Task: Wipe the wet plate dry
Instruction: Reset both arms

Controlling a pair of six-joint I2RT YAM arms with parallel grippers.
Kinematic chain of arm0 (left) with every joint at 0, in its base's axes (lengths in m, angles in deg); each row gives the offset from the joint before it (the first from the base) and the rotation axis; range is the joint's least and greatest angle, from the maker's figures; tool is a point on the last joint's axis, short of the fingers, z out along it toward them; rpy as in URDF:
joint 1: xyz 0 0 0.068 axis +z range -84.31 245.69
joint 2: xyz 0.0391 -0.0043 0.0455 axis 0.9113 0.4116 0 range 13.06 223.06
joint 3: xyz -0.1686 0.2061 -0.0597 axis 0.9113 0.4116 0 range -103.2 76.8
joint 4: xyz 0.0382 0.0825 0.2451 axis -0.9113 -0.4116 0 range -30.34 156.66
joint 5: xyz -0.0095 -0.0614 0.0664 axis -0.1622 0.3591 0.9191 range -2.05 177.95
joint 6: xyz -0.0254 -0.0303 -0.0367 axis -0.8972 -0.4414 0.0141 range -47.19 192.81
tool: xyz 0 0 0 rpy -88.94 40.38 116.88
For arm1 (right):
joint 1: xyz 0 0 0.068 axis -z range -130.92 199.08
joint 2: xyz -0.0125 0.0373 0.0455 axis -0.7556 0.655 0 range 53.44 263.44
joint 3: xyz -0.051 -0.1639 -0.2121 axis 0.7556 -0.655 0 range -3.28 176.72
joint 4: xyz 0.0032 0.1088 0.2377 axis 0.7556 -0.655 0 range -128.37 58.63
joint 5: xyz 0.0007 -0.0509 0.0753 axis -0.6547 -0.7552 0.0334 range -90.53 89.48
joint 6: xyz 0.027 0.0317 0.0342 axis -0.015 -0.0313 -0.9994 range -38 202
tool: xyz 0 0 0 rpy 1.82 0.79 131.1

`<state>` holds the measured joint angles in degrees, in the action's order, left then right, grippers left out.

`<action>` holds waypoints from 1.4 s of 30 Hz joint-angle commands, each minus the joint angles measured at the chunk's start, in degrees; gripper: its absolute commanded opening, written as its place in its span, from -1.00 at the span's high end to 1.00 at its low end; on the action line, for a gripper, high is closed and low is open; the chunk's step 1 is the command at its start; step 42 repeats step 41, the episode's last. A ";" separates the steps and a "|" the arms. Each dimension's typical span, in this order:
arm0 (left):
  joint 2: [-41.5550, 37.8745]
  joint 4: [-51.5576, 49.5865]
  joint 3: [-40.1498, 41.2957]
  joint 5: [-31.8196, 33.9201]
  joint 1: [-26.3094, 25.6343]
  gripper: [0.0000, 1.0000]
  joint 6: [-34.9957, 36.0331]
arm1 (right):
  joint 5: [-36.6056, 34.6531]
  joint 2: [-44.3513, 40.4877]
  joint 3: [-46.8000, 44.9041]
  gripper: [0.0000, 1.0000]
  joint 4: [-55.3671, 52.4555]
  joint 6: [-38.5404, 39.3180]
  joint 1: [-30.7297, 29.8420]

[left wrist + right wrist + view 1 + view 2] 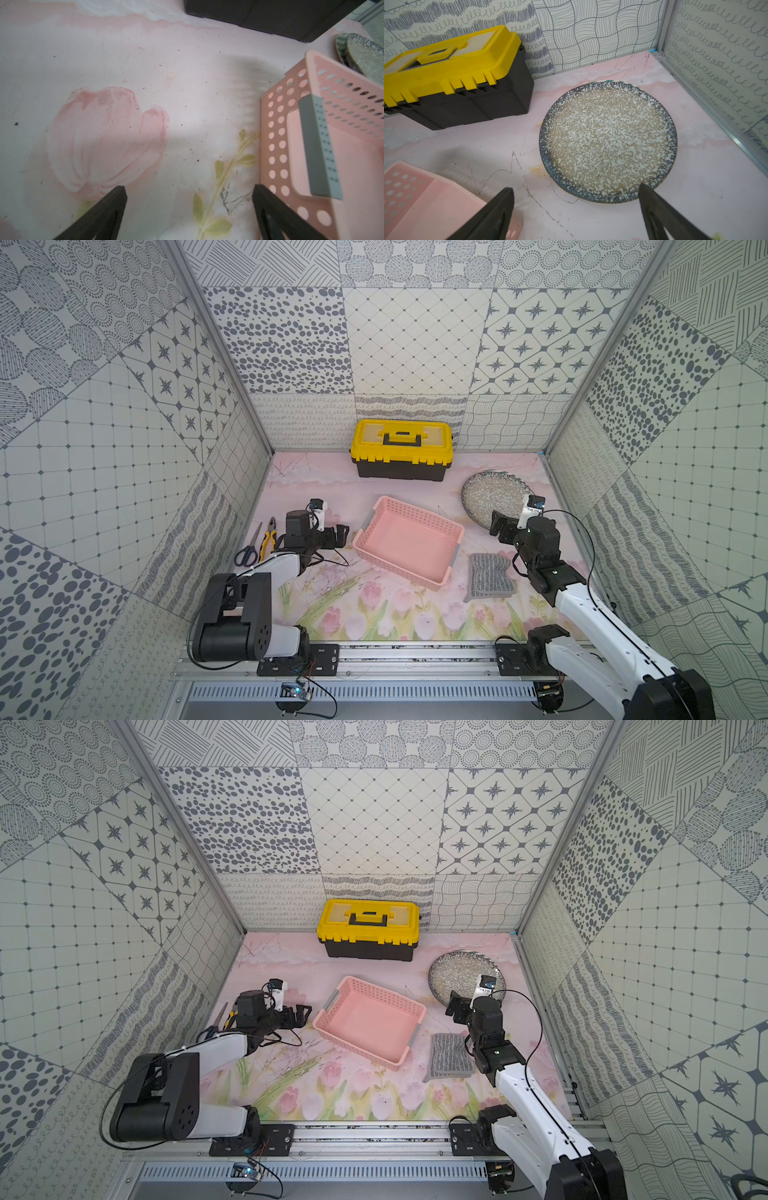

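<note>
A round speckled plate (484, 497) (455, 973) with a dark blue rim lies flat at the back right of the mat. It sits near the middle of the right wrist view (608, 141). A green striped rim peeks out from under its far edge. My right gripper (500, 526) (455, 1004) (576, 189) hovers open at the plate's near edge, holding nothing. A folded grey striped cloth (488, 576) (451, 1056) lies on the mat near the right arm. My left gripper (343, 534) (305, 1013) (189, 189) is open and empty over bare mat, beside the basket.
A pink perforated basket (419, 512) (382, 990) (276, 135) sits mid-table. A yellow and black toolbox (401, 448) (452, 72) stands shut against the back wall. Scissors (249, 549) and yellow-handled pliers (269, 539) lie at the far left. The side wall runs close to the plate.
</note>
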<state>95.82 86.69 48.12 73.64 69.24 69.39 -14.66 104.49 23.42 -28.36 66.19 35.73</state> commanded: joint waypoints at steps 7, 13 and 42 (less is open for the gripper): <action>7.43 29.15 5.51 12.34 -3.70 -0.99 -0.15 | -4.00 5.09 -5.60 -0.94 19.46 12.27 -0.54; 7.37 28.18 5.07 13.06 -4.50 -0.99 0.20 | 0.44 17.57 -4.15 -0.94 28.34 15.07 2.63; 7.24 27.68 4.82 13.71 -4.87 -0.99 0.39 | 9.10 37.72 -3.32 -0.94 45.07 14.45 10.00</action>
